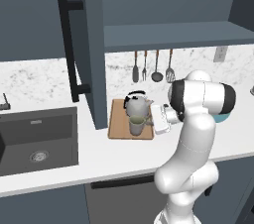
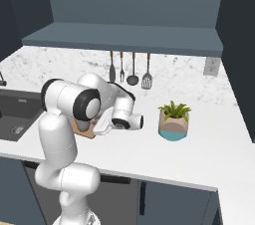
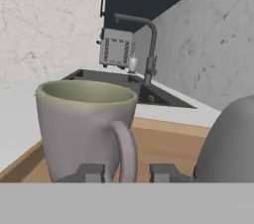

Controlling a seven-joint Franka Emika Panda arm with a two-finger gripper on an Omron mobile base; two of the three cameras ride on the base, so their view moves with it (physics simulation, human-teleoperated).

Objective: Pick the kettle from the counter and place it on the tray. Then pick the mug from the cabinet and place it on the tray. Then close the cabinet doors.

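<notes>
Left base view: from behind the arm (image 1: 198, 134), on its left, looking forward and down over the desk (image 1: 124, 153). Right base view: the same, from the right; both share the desk, wall and tray (image 1: 119, 124). Hand view: low, close to the mug (image 3: 84, 129) on the tray, facing the sink (image 3: 114, 82).

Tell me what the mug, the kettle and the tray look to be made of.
Mug: probably glazed ceramic, going by its matte grey-beige wall and pale green inside. Kettle: likely brushed metal, being silver-grey with a soft sheen and a black handle. Tray: apparently wood, a flat light-brown board with no visible gloss.
</notes>
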